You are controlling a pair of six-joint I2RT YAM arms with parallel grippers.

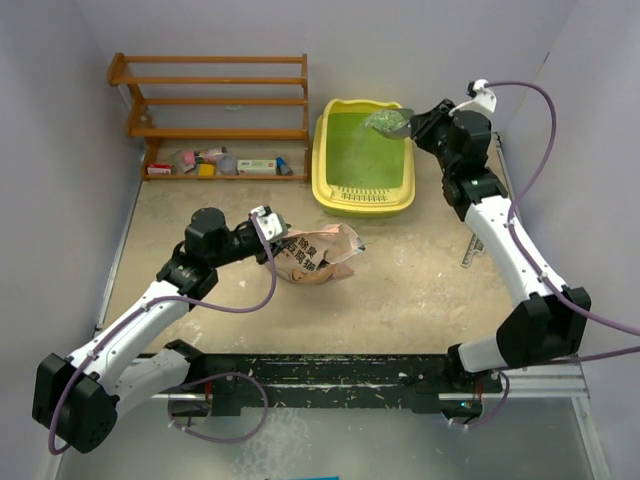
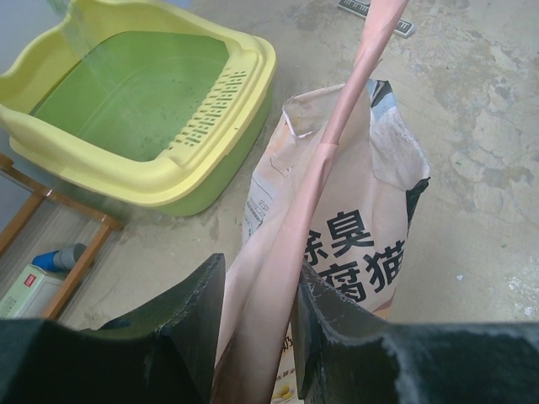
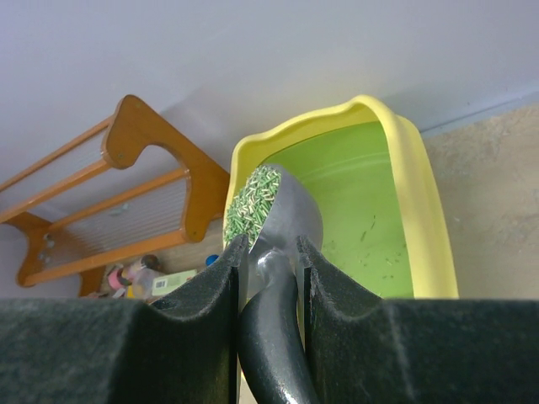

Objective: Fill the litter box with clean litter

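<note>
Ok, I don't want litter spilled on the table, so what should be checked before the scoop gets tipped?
1. Right hand clamped on scoop handle: ok.
2. Scoop loaded with litter: ok, heaped.
3. Scoop above litter box: ok, over its far right corner.
4. Box floor free of obstacles: ok, only stray granules.
5. Left hand pinching bag edge: ok.

Two black fingers (image 2: 189, 324) clamp a folded edge of the pink printed bag (image 2: 354, 227), upright on the tabletop (image 2: 488, 151). The yellow litter box (image 2: 126, 181) sits just beside it, green floor nearly bare.
</note>
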